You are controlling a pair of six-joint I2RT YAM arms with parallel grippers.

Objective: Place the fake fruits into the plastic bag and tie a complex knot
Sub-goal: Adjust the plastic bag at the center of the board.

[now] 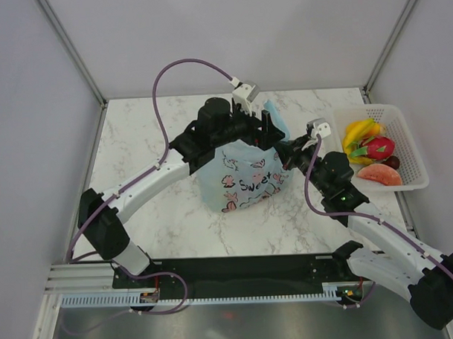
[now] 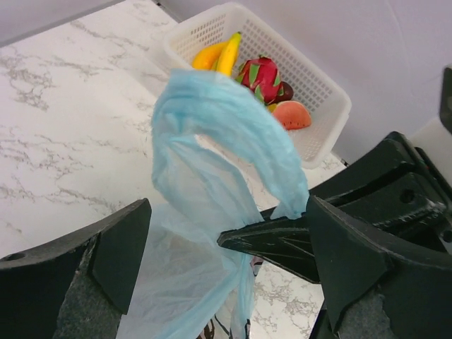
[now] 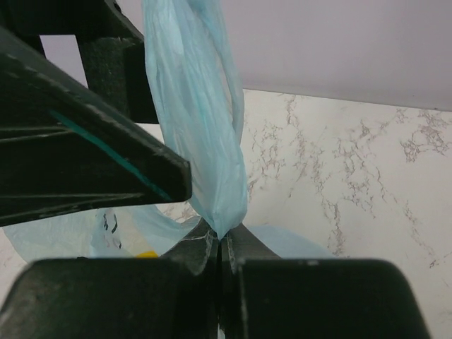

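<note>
bag (image 1: 245, 176): light-blue, translucent, white panel with pink doodles, bulged, sits mid-worktop (image 1: 161, 216); handle loop (image 2: 212, 120) twisted, standing upright. fruits in basket (image 1: 413, 144), right edge: bananas (image 1: 359, 131), dragon fruit (image 1: 376, 147), dark ball (image 1: 392, 162), orange-red slice (image 1: 379, 174).

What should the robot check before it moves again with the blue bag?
1. Right gripper shut on the handle loop of the thin light-blue plastic bag: ok.
2. Left gripper open, that loop between its jaws: ok.
3. Fruits bagged: not ok; yellow plastic bananas, pink-red dragon fruit and orange-red slice lie in the white mesh basket.
4. Knot tied: not ok.
5. Anything inside the bag: cannot tell.
</note>
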